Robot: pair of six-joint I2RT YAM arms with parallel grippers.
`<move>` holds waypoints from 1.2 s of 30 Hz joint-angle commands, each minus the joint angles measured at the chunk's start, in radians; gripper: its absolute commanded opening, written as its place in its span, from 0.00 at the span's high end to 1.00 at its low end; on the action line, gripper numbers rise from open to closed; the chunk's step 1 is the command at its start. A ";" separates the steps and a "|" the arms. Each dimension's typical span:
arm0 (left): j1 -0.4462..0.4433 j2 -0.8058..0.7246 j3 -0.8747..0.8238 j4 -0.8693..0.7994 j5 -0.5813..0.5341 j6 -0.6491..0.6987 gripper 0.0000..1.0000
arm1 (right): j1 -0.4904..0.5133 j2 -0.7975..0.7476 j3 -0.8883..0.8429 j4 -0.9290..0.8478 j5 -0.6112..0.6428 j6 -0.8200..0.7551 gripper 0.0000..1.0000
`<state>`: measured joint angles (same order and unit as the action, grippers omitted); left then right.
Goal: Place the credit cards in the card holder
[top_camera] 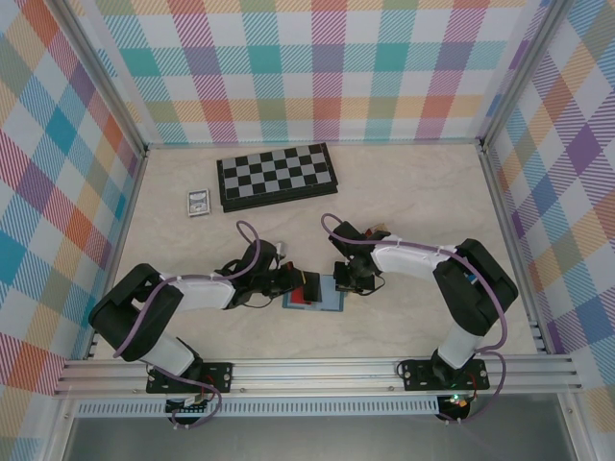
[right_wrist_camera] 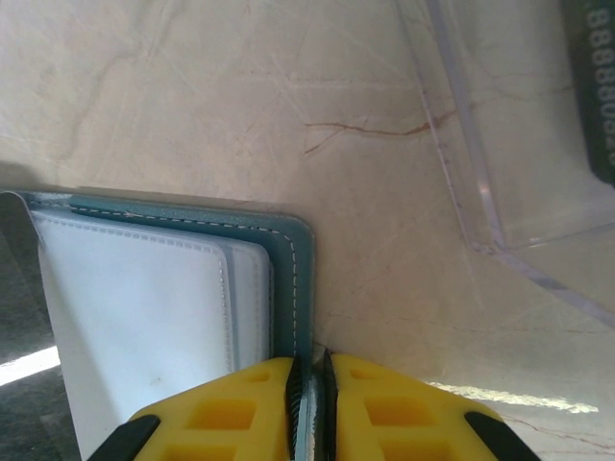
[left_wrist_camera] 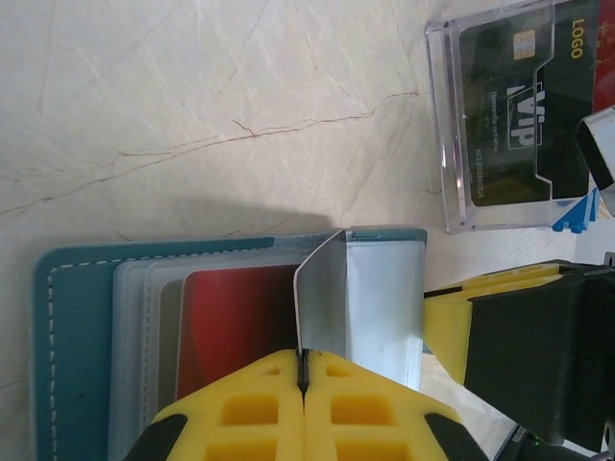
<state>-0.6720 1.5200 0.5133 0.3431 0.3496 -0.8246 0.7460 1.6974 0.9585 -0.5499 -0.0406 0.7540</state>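
Note:
The teal card holder (top_camera: pixel 325 305) lies open on the table between my two arms. In the left wrist view the card holder (left_wrist_camera: pixel 77 346) shows its clear sleeves, and a red credit card (left_wrist_camera: pixel 231 327) sits inside one. My left gripper (left_wrist_camera: pixel 304 360) is shut on a black card (left_wrist_camera: pixel 327 298) and holds it upright. My right gripper (right_wrist_camera: pixel 309 370) is shut on the right edge of the card holder's teal cover (right_wrist_camera: pixel 293 279). A dark brown-black credit card (left_wrist_camera: pixel 514 106) marked VIP rests in a clear plastic box (left_wrist_camera: pixel 447 125) just beyond.
A black-and-white chessboard (top_camera: pixel 276 176) lies at the back of the table. A small silver-grey framed rectangle (top_camera: pixel 199 202) sits to its left. The clear box wall (right_wrist_camera: pixel 471 182) stands close to my right gripper. Plaid walls enclose the table.

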 commanded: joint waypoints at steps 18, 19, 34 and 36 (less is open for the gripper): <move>-0.028 0.008 0.063 -0.203 0.073 0.099 1.00 | 0.004 0.044 -0.024 0.018 -0.022 0.017 0.83; -0.028 0.010 0.066 -0.200 0.084 0.105 1.00 | 0.004 0.042 -0.025 0.018 -0.023 0.016 0.83; -0.030 0.176 0.234 -0.288 0.209 0.205 1.00 | 0.004 0.023 -0.032 0.044 -0.041 0.001 0.84; -0.030 0.186 0.251 -0.294 0.207 0.204 1.00 | 0.004 0.023 -0.029 0.042 -0.044 0.001 0.84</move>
<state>-0.6888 1.6840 0.7345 0.1028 0.5232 -0.6563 0.7452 1.6981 0.9554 -0.5388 -0.0486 0.7551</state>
